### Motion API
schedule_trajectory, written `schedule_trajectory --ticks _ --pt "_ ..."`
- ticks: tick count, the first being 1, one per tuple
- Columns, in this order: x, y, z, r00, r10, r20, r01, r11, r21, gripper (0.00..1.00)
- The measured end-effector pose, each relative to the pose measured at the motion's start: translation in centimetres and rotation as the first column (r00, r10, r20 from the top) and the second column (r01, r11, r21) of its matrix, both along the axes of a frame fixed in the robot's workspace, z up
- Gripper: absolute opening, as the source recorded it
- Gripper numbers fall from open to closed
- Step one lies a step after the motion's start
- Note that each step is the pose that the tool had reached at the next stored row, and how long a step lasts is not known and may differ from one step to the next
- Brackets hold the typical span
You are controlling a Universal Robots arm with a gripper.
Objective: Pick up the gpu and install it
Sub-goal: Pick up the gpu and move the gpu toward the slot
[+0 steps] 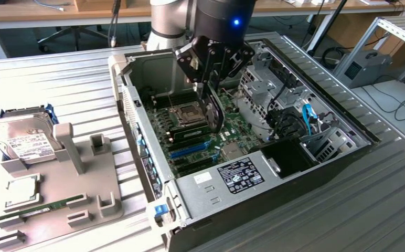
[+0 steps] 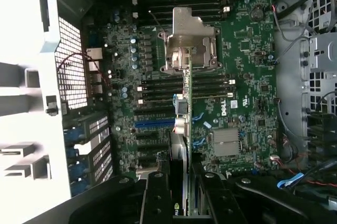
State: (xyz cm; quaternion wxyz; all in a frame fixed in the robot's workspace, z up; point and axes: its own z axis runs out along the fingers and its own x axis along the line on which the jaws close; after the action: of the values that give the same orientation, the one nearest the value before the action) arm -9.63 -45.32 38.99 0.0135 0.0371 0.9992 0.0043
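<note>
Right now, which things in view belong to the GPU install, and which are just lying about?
In the job: gpu, held edge-on over the motherboard; open computer case.
Lying about: hard drive, square silver chip, green RAM stick, at the grey tray beside the case.

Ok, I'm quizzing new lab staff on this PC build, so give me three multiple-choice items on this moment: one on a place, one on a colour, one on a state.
1. Where is the gpu? A) lying flat outside the case B) held edge-down over the motherboard C) on the floor
2. What colour are some motherboard slots? A) blue B) red C) yellow
3. The gripper is A) open, empty B) shut on the gpu C) shut on a cable

B: the card hangs over the motherboard inside the case.
A: the blue slots show it.
B: its fingers clamp the card's top edge.
</note>
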Motion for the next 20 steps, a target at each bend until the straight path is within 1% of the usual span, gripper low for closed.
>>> schedule_trajectory --ticks 18,20 --pt "1.1 0.00 -2.02 1.0000 0.000 -0.0001 0.000 1.0000 0.0000 0.26" --pt "3.6 0.00 -2.88 1.0000 0.000 -0.0001 0.000 1.0000 0.0000 0.26"
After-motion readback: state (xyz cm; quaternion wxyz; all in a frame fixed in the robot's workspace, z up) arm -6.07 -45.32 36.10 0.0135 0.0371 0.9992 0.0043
